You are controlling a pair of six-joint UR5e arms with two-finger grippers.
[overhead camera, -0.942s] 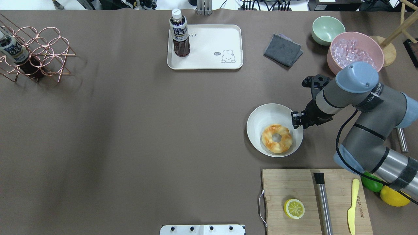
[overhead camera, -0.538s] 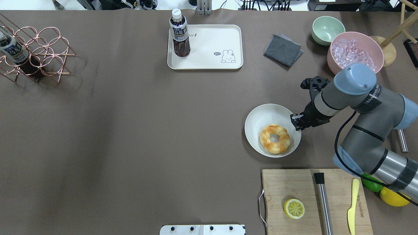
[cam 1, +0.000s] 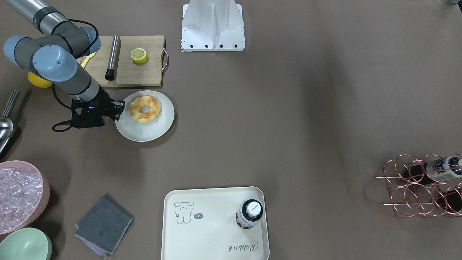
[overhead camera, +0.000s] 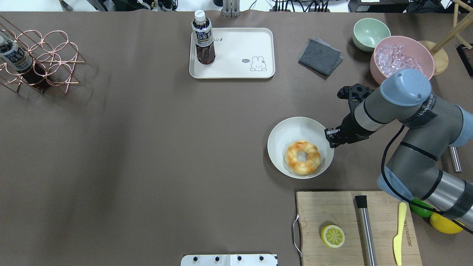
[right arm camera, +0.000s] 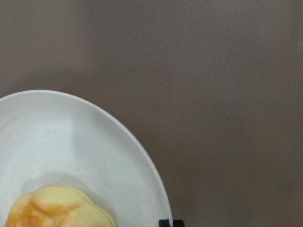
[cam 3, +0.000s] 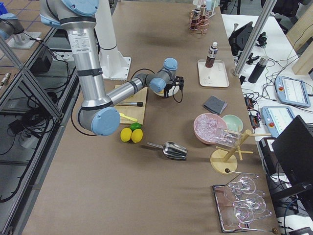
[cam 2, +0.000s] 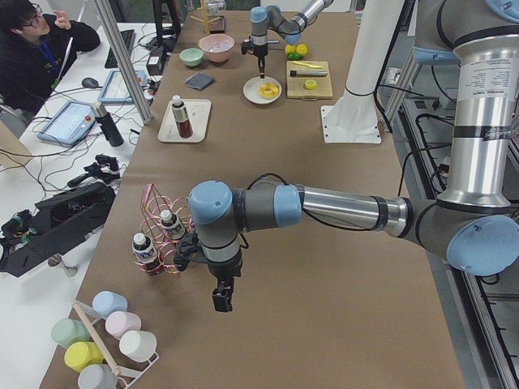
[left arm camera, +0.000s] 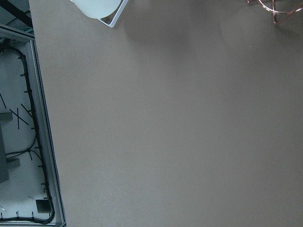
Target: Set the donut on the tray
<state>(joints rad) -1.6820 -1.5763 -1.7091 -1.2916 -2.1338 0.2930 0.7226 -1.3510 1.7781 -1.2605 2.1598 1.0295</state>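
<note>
The donut (overhead camera: 303, 157), twisted and golden-orange, lies on a round white plate (overhead camera: 295, 129) at the table's right middle; it also shows in the front view (cam 1: 144, 108) and the right wrist view (right arm camera: 57, 208). My right gripper (overhead camera: 330, 136) is at the plate's right rim and looks shut on it; a black fingertip (right arm camera: 170, 222) sits at the rim. The cream rabbit tray (overhead camera: 240, 70) lies at the far middle with a dark drink bottle (overhead camera: 203, 38) standing in its left part. My left gripper (cam 2: 220, 298) hangs over bare table near the copper rack; I cannot tell if it is open or shut.
A wooden cutting board (overhead camera: 332, 207) with a lemon slice (overhead camera: 333, 236), steel rod and yellow knife lies near the plate. A grey cloth (overhead camera: 320, 56), a green bowl (overhead camera: 370, 33) and a pink bowl of ice (overhead camera: 395, 59) are at the far right. A copper rack (overhead camera: 44, 59) stands at the far left.
The plate with the donut has slid to the left, and my right gripper has moved left with it at its rim.
</note>
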